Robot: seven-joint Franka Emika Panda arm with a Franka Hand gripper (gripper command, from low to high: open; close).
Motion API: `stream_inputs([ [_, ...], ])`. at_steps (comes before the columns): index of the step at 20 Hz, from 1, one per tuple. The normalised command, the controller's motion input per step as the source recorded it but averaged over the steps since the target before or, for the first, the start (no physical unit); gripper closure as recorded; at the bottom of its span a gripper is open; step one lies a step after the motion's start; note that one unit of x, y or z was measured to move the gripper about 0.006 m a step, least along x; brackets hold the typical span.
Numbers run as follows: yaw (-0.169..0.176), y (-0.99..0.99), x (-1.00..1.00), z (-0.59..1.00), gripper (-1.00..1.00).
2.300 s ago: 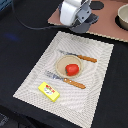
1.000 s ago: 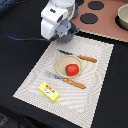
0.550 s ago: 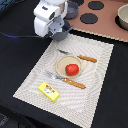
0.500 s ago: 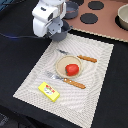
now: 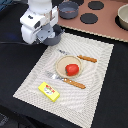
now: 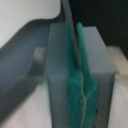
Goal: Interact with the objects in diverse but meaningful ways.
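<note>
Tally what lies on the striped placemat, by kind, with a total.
Plates: 1, a round one
Red tomatoes: 1, on the plate
Orange-handled utensils: 2, one on each side of the plate
Yellow boxes: 1
Total: 5

Beige bowl (image 5: 123, 16) cut off by exterior view's right edge, claw (image 6: 80, 87) blurred in wrist view, arm hiding claw in exterior view

A red tomato (image 5: 72, 69) sat on a small round plate (image 5: 61, 64) mid-mat. A yellow box (image 5: 49, 91) lay flat near the mat's front corner. A grey pot (image 5: 68, 9) stood on the far counter beside the black burners.
</note>
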Motion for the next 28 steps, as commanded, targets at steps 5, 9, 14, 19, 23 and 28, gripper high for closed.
stream_inputs([
  [5, -0.006, 0.01, -0.19, 0.77, -1.00],
  [9, 0.000, 0.12, -0.05, 1.00, -1.00],
  [14, 0.000, 0.52, 0.15, 0.83, -1.00],
  [19, 0.001, 0.78, 0.38, 0.31, -1.00],
  [23, 0.002, 0.85, 0.47, 0.15, -1.00],
  [28, -0.010, 0.90, 0.14, -0.05, -1.00],
])
